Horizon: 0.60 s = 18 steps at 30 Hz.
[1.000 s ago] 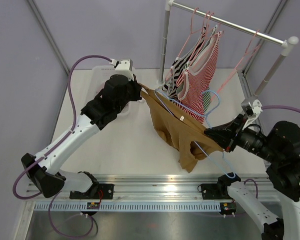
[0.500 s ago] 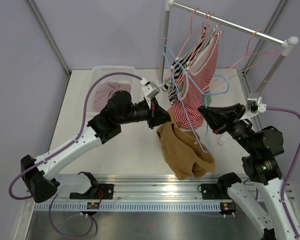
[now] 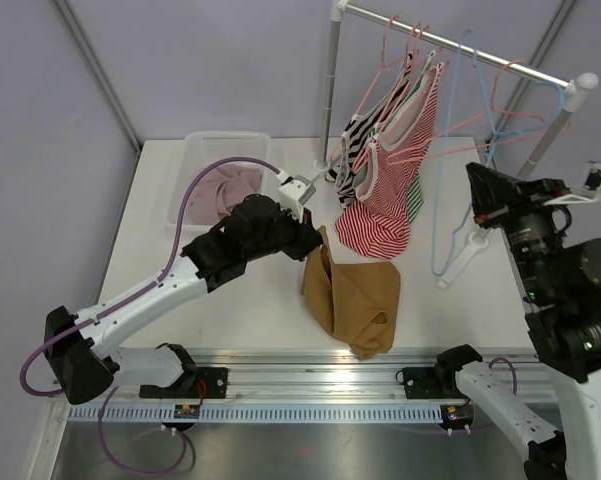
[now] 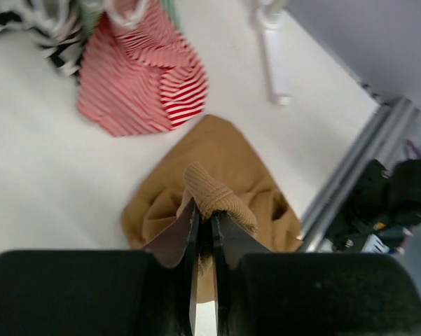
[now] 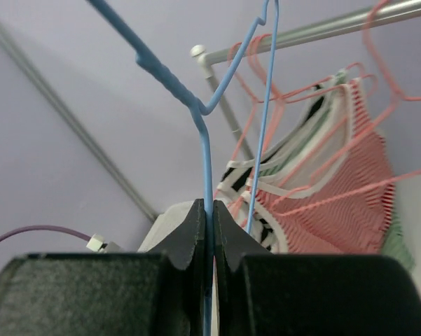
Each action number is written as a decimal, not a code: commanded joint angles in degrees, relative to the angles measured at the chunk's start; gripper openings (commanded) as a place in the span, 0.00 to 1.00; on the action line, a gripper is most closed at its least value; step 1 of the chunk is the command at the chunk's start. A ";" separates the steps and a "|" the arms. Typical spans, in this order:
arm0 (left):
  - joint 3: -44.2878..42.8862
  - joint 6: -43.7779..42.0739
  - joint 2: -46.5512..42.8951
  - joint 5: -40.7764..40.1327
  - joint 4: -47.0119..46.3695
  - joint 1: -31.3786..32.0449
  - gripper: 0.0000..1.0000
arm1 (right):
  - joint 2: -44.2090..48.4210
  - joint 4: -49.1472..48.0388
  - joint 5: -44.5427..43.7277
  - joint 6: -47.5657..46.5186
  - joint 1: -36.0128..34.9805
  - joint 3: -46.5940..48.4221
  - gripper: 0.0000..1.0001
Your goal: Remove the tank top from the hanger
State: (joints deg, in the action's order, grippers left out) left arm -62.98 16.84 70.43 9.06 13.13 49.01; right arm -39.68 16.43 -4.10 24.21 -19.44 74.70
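Observation:
The tan ribbed tank top lies crumpled on the white table, off the hanger. My left gripper is shut on its strap at the upper left corner. In the left wrist view the strap sticks out between the closed jaws of that gripper, with the rest of the top on the table below. My right gripper is shut on the wire of the bare blue hanger. It holds the hanger high at the right, with the hook up by the rail.
Striped tops hang on pink hangers from the rail, their hems touching the table. A clear bin with pink cloth stands at the back left. The rack's white foot lies at the right. The metal front rail runs along the near edge.
The tank top has come free of the blue hanger and dropped to the table with my left gripper. My right gripper has carried the bare hanger up and right to the rail.

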 commanded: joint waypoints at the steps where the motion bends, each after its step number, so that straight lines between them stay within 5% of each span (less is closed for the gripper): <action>1: -0.21 3.46 -0.39 -14.50 3.48 -0.32 0.13 | 1.45 24.68 -14.09 -3.20 -0.16 7.90 0.00; 3: -0.48 4.51 -0.47 -16.61 5.76 -0.32 0.19 | 1.71 30.66 -16.19 -3.11 -0.24 9.93 0.00; 4: -0.74 4.78 -0.56 -17.40 6.73 -0.32 0.35 | 1.80 32.68 -16.99 -3.03 -0.16 12.03 0.00; 7: -1.70 5.39 -1.26 -18.72 10.33 -0.32 0.55 | 1.89 39.28 -21.82 -3.46 -0.16 15.12 0.00; 8: -2.23 5.40 -1.61 -18.99 12.08 -0.32 0.76 | 1.80 41.04 -23.83 -4.16 -0.16 15.48 0.00; 11: -3.20 5.57 -2.40 -19.61 15.34 -0.32 0.99 | 0.31 42.54 -24.29 -4.95 -0.16 16.44 0.00; 18: -4.52 5.22 -8.02 -19.52 20.09 -0.15 0.99 | -8.38 37.11 -25.69 -7.77 -0.24 17.67 0.00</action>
State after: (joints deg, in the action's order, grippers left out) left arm -64.27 21.98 67.13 -8.62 31.77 48.77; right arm -43.53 56.80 -26.68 19.18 -19.44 90.70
